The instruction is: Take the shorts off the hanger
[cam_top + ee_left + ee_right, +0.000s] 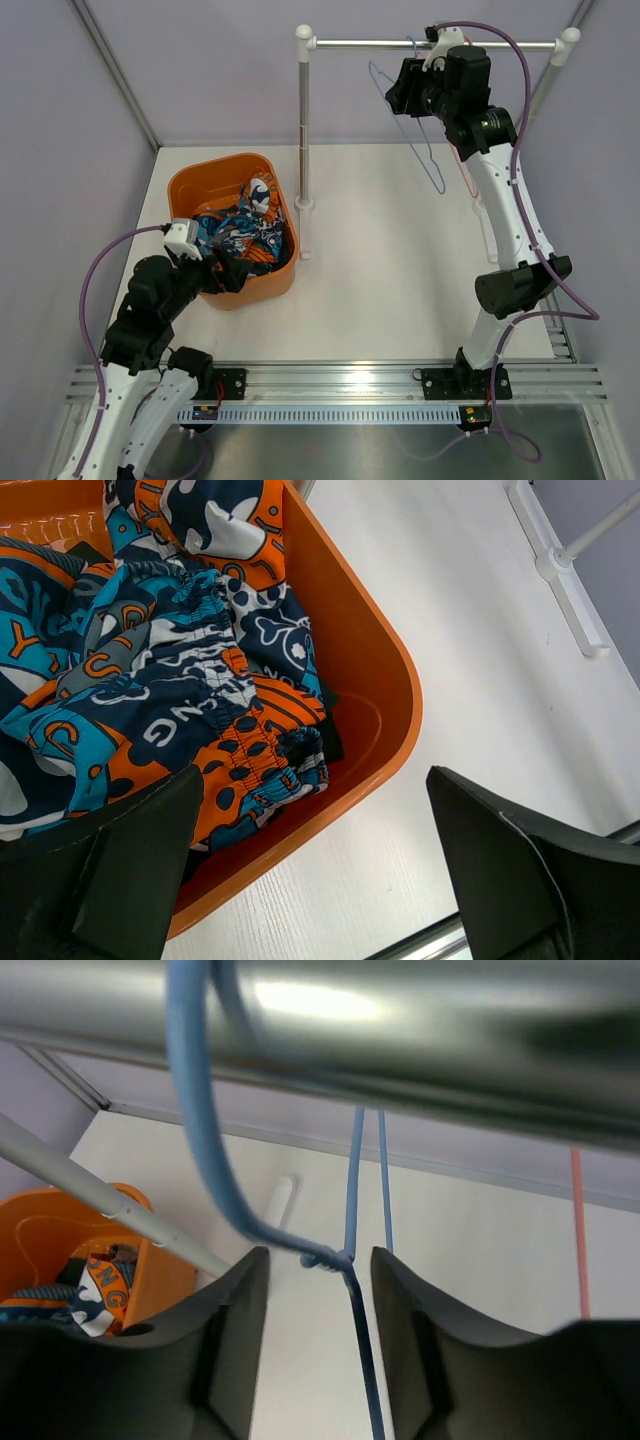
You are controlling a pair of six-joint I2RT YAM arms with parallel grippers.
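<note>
My right gripper [318, 1345] sits half-open around the bare blue wire hanger [190, 1120], gripping nothing; the left gripper [315, 810] gapes empty above the patterned shorts [200, 680] in the orange plastic tub [370, 680]. Removal looks done; next, I retreat.

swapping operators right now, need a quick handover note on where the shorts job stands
The left gripper hangs over the near rim of the orange bin, jaws wide open and empty.
The right gripper is up at the rail, jaws open on either side of the blue hanger at its twisted neck, not clamping it.
The shorts lie crumpled in the bin, off the hanger.
The hanger is bare and hooked on the rail.
Done: shorts removed.
Left: probably only backing the right arm clear of the hanger.
</note>
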